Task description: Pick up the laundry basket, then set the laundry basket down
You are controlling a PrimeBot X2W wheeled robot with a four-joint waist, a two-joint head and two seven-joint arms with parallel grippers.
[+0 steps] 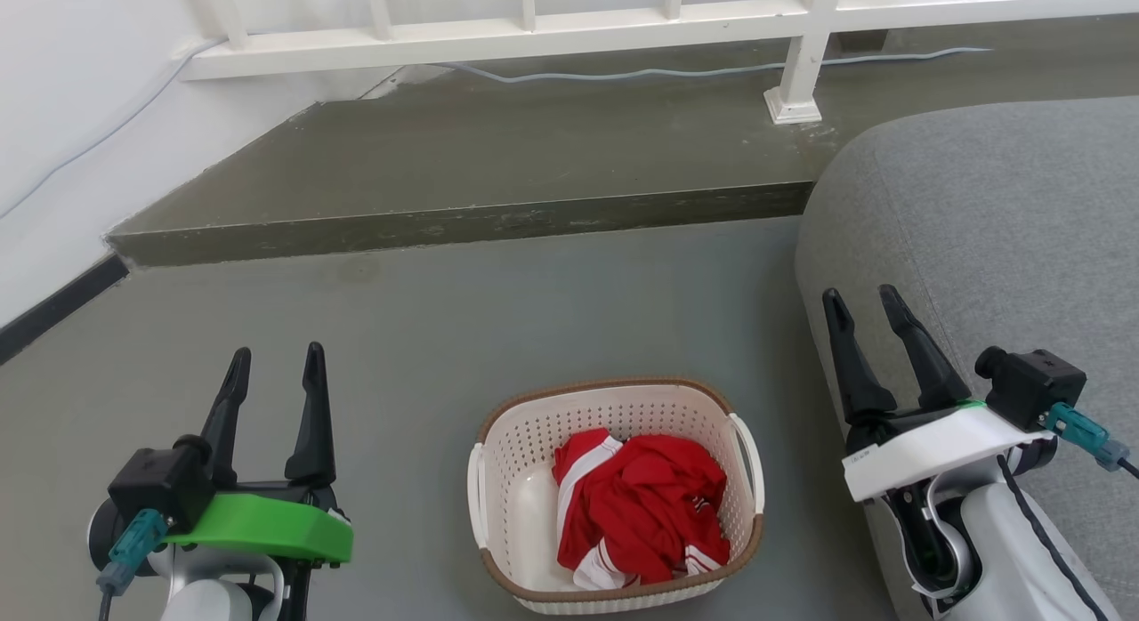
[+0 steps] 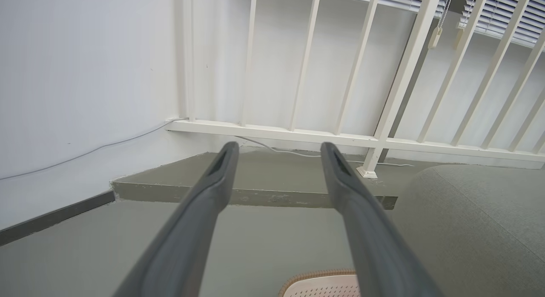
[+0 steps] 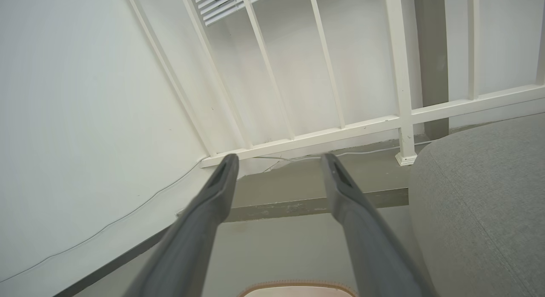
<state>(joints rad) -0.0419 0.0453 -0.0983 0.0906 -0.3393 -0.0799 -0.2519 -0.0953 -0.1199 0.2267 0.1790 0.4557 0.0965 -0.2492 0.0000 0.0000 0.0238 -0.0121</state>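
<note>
Two dark-fingered claws flank my work: the left gripper (image 1: 277,352) on its green mount and the right gripper (image 1: 861,294) on its white mount, each with fingers parted fairly wide and gripping nothing. Between them, apart from both, the cream-white perforated plastic laundry basket (image 1: 614,421), with its brown woven-look rim and white side handles, stands upright on the smooth grey-green floor (image 1: 445,327). It sits well short of the floor's far edge and near the rounded grey fabric sofa (image 1: 979,203) that borders the floor on my right. A crumpled red garment with white stripes (image 1: 641,505) lies inside the basket. At the floor's far edge rises a low, scuffed concrete step (image 1: 489,149), and on it stands a white wooden railing (image 1: 534,23) with a pale cable (image 1: 623,72) trailing along its foot. A plain white wall (image 1: 71,114) with a black skirting strip (image 1: 53,308) closes the floor's left edge. Through my left wrist view I see slatted window blinds (image 2: 489,16) behind the railing.
</note>
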